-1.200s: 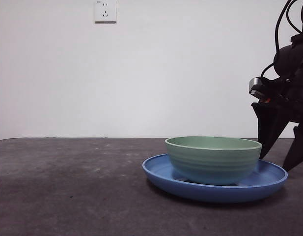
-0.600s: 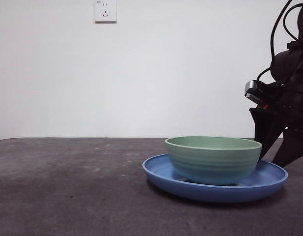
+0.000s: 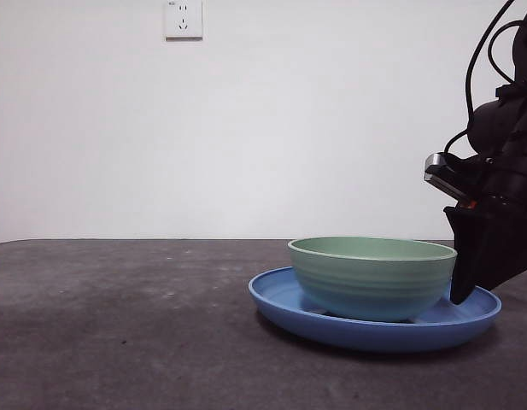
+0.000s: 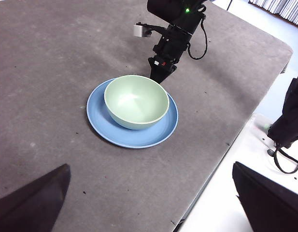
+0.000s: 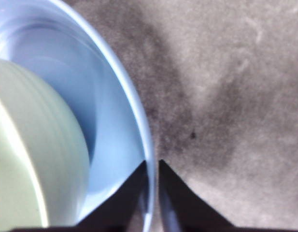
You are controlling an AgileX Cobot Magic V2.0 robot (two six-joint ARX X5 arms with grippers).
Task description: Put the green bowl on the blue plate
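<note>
Green bowl seated on the blue plate, right pincer pinched onto the plate's rim.

Nearest in the front view lay the dark grey, faintly speckled bench [image 3: 118,333]; at lower right of the frame the blue plate [image 3: 280,303] rested on it, carrying the green bowl [image 3: 371,278] upright at its middle. At the right edge the right pincer [image 3: 461,295] came down onto the plate's rim, its jaws nearly closed with the rim between them. Behind stood a plain white wall [image 3: 314,128] with a socket [image 3: 184,19] at upper left. The left pincer [image 4: 149,193] hung wide apart, holding nothing, well above the bench.
</note>
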